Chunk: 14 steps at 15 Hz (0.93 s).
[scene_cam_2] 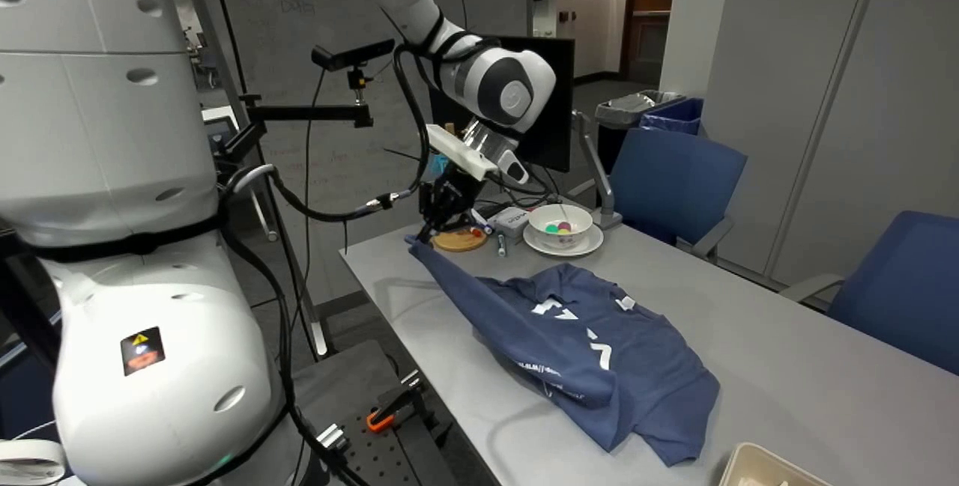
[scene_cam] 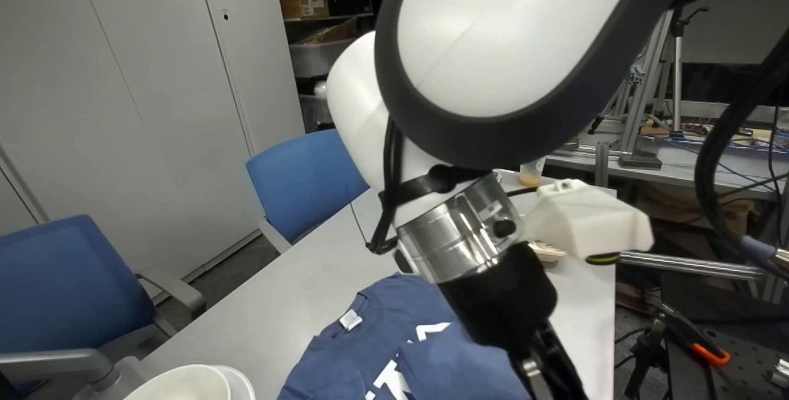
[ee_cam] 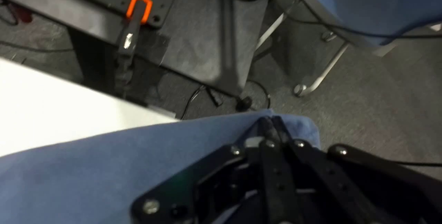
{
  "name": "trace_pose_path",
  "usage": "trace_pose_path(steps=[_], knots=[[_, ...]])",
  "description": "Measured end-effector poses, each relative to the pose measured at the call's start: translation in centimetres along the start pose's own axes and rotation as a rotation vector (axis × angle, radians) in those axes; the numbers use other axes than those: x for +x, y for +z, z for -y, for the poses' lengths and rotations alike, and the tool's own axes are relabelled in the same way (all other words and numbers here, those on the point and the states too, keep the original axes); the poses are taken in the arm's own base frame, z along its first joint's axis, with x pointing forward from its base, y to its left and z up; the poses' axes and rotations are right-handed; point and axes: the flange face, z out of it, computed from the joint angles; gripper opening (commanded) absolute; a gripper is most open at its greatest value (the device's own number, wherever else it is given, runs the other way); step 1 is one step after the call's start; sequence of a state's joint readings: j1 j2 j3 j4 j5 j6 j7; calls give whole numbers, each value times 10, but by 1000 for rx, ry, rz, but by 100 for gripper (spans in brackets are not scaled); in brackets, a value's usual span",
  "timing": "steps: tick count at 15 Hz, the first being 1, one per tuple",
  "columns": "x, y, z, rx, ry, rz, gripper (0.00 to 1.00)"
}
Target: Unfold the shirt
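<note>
The blue shirt (scene_cam_2: pixel 644 374) with white lettering lies partly spread on the table, its white neck label showing in both exterior views. In an exterior view, one part of it rises off the tabletop as a taut slanting strip to my gripper (scene_cam_2: pixel 424 236). My fingers are pinched together on that raised end above the table edge. From the wrist view, the shirt fabric (ee_cam: pixel 114 172) stretches off to the lower left, and a small flap hangs past my gripper (ee_cam: pixel 272 119) on the right. In the exterior view where the arm looms close, the shirt (scene_cam: pixel 394 320) is partly covered and my fingertips are out of frame.
A bowl (scene_cam_2: pixel 551 215) with coloured balls sits on a plate (scene_cam_2: pixel 592 243) near a wooden board (scene_cam_2: pixel 460 240) and markers. A beige tray (scene_cam_2: pixel 772 463) stands at the near end. Blue chairs (scene_cam_2: pixel 678 179) line the far side. The table edge (scene_cam_2: pixel 442 404) runs close to my base.
</note>
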State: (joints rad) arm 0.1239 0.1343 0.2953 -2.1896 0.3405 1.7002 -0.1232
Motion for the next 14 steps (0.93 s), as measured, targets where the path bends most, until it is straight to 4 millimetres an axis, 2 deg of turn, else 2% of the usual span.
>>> trace_pose_path(steps=[1,2,5,7,11,14], knots=[[-7,10,7,35,13,45,27],[-11,20,13,61,24,86,32],[-15,46,28,104,33,157,57],[-15,54,34,112,37,173,70],[-11,52,28,89,43,146,99],[3,39,5,18,49,26,100]])
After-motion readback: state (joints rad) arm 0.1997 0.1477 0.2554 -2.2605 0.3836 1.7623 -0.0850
